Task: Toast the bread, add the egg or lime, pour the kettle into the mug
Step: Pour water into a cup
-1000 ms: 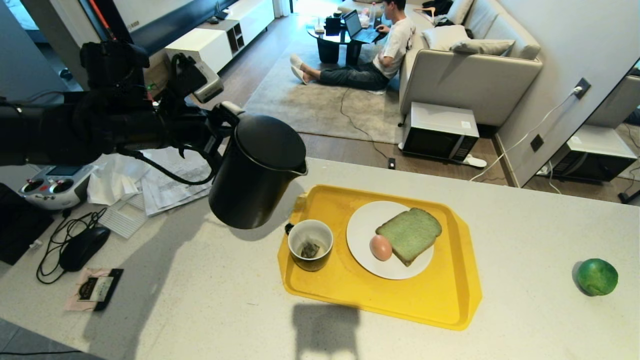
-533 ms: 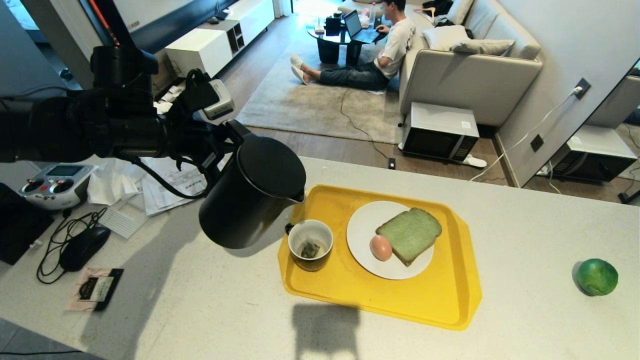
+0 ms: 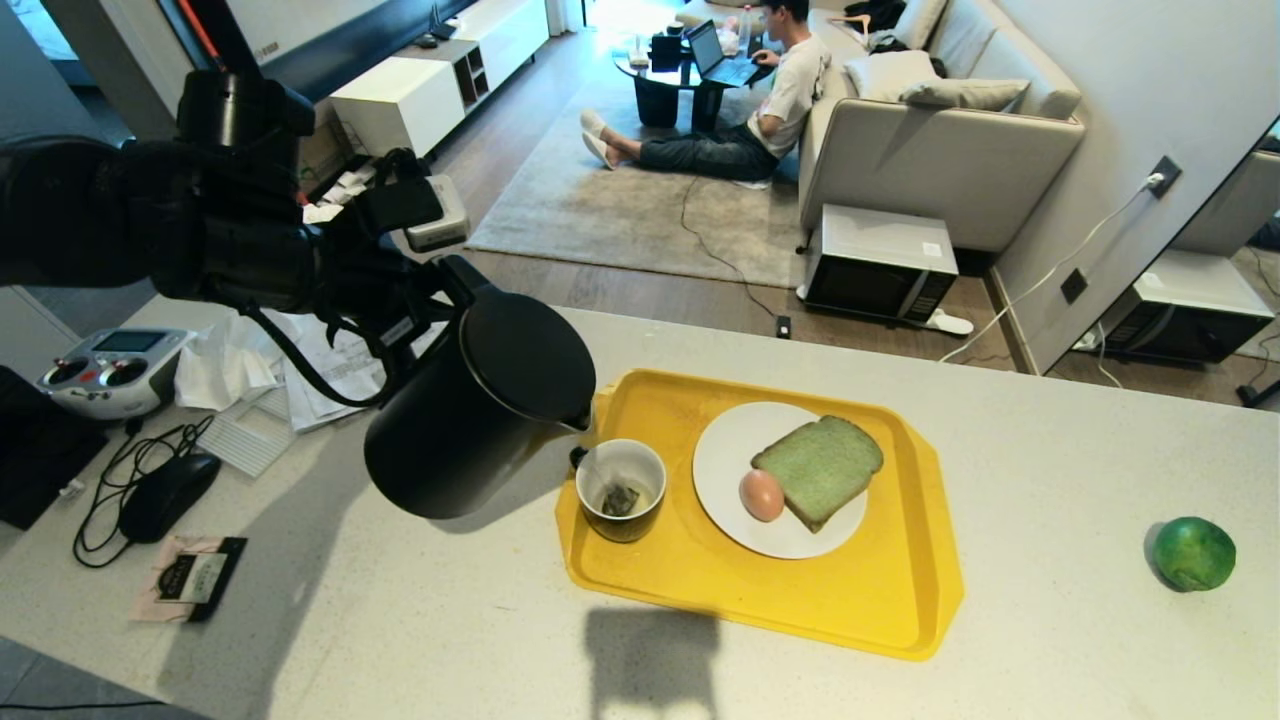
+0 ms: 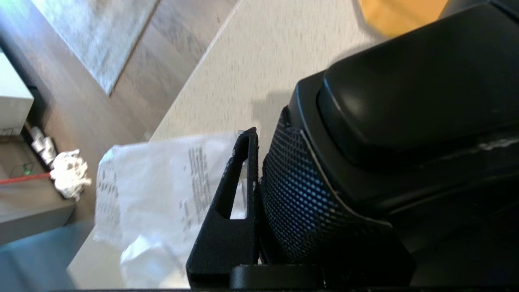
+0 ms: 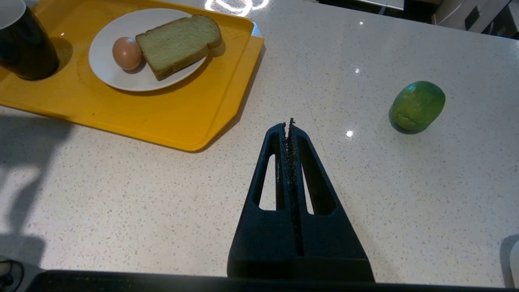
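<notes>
Kettle (image 3: 470,410): matte black, tall, widening to the base, flat lid; held off the worktop, tipped with the spout down toward 3 o'clock, lip just above the far-left rim of the mug.
Left gripper (image 3: 405,320): clamped on the kettle's loop handle at the kettle's 10 o'clock; one ribbed black finger (image 4: 227,211) pressed against the dimpled grip.
Mug (image 3: 621,489): small, round, glossy dark outside, white inside, tea bag at the bottom; on the tray's left end, no water visible in it yet.
Pour risk: narrow mouth, spout over the rim and not the centre; stream likely to hit the rim or run down the outside onto the tray.
Grip risk: heavy body hanging from a handle hold; possible swing or slip with more tilt, then a knock on the mug.
Lid risk: flat lid facing down the slope; whether latched, cannot tell.
Tray (image 3: 880,600): yellow smooth plastic, raised lip, rounded corners; would pool a spill.
Plate (image 3: 730,450): white, round, glazed, at 3 o'clock of the mug.
Bread (image 3: 820,470): pale green, porous, thin brown crust, flat on the plate.
Egg (image 3: 761,495): smooth pinkish-brown, touching the bread's edge; free to roll.
Lime (image 3: 1193,553): glossy green, roundish, alone at far 3 o'clock on the speckled worktop (image 3: 1050,450).
Right gripper (image 5: 290,134): fingers pressed together, empty, above the bare worktop between tray and lime.
</notes>
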Controlling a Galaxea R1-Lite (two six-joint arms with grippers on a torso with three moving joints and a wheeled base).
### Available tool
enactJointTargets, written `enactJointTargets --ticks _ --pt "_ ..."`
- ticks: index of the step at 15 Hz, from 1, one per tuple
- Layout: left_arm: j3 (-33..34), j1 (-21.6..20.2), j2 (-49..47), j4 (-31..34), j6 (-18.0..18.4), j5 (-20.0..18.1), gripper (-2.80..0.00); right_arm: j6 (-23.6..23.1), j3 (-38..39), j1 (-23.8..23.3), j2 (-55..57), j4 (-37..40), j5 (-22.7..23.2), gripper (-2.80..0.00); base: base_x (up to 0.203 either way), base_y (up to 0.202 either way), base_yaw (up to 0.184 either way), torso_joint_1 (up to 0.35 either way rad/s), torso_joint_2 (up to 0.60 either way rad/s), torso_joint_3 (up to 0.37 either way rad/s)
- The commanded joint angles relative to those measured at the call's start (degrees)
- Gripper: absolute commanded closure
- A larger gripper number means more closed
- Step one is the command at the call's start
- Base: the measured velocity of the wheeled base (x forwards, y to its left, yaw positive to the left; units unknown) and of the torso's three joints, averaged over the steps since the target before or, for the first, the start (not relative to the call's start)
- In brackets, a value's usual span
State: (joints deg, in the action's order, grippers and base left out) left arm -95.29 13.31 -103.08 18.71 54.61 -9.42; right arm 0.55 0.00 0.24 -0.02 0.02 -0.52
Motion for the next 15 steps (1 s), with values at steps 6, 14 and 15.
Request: enactJointTargets --ticks 6,14,15 --pt "-13.82 1.62 -3.99 15.05 5.27 7.87 0.0 0.07 0.09 0.02 0.02 -0.02 0.0 0.0 0.0 0.0 0.0 0.0 0.0 0.0" --pt "-16.42 6.02 -7.68 16.12 8.45 17.93 0.0 0.05 0.09 0.02 0.02 -0.02 0.0 0.0 0.0 0.0 0.0 0.0 0.0 0.0" --pt "-16.42 6.58 -7.96 15.16 8.94 18.96 0.0 0.02 0.09 0.02 0.02 -0.02 0.0 0.0 0.0 0.0 0.0 0.0 0.0 0.0"
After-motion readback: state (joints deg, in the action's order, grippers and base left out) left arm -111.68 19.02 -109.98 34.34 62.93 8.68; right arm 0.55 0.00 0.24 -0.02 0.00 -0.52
